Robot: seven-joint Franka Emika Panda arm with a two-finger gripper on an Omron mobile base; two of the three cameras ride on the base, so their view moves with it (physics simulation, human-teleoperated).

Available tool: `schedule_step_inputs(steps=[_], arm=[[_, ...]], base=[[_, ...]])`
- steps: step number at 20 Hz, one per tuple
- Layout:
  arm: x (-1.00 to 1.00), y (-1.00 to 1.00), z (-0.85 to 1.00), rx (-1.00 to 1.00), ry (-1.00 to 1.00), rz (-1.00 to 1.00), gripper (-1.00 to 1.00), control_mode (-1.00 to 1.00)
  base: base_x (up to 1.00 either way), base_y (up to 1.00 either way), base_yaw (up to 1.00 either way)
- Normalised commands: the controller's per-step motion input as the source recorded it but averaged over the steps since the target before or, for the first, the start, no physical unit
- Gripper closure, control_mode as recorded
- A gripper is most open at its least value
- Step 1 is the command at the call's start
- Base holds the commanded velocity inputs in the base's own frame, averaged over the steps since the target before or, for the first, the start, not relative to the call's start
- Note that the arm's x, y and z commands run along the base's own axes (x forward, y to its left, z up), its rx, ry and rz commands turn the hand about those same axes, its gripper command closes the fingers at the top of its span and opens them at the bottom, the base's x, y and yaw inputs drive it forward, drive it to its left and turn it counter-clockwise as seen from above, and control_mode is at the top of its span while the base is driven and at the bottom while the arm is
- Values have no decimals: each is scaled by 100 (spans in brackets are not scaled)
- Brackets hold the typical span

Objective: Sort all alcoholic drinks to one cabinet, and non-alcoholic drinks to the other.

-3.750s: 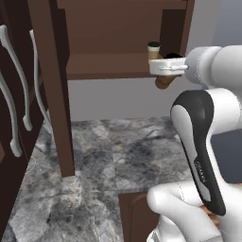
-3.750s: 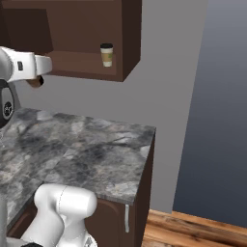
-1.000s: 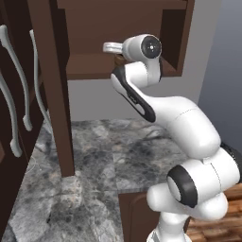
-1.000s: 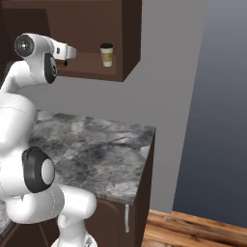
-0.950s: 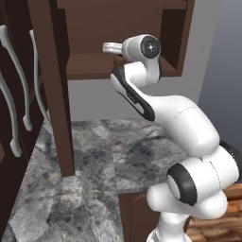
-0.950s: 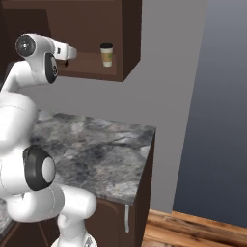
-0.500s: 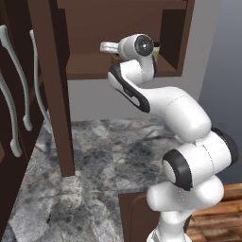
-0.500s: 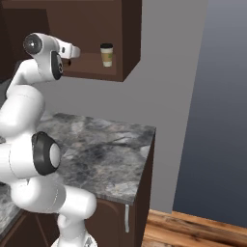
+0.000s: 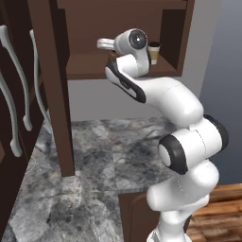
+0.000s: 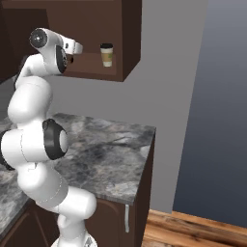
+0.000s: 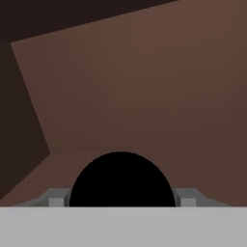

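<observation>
My gripper [image 11: 120, 201] points forward inside the open dark brown wall cabinet [image 9: 85, 66], shut on a tan coffee cup. The cup's black lid [image 11: 120, 178] shows as a round disc between the grey fingers [image 11: 57, 198]. From the base views the gripper [image 9: 112, 59] [image 10: 69, 59] hangs just above the shelf, left of a second lidded coffee cup [image 9: 153, 52] [image 10: 106, 54] that stands upright on the shelf's right end. I cannot tell whether the held cup touches the shelf. The alcoholic drinks are out of view.
The cabinet's open door [image 9: 52, 90] hangs edge-on left of the arm. Further dark doors with long pale curved handles [image 9: 19, 85] line the far left. A grey marble counter [image 9: 94, 160] [image 10: 111, 144] lies below, ending at a wall and wooden floor [image 10: 193, 231] on the right.
The wrist has slid a little to the left along the shelf, away from the standing cup. The grip on the held cup is unchanged.
</observation>
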Motion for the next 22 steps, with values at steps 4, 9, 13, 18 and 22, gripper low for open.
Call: schedule_step_inputs(steps=[4, 9, 13, 18, 22], arm=[[36, 8, -25, 0, 0, -1, 100, -100], [30, 7, -17, 0, 0, -1, 100, -100], [28, 4, -14, 0, 0, -1, 100, -100], [22, 1, -16, 0, 0, -1, -100, -100], [22, 0, -19, 0, 0, 0, -100, -100]], base=[[0, 0, 0], [0, 0, 0], [0, 0, 0], [0, 0, 0], [0, 0, 0]])
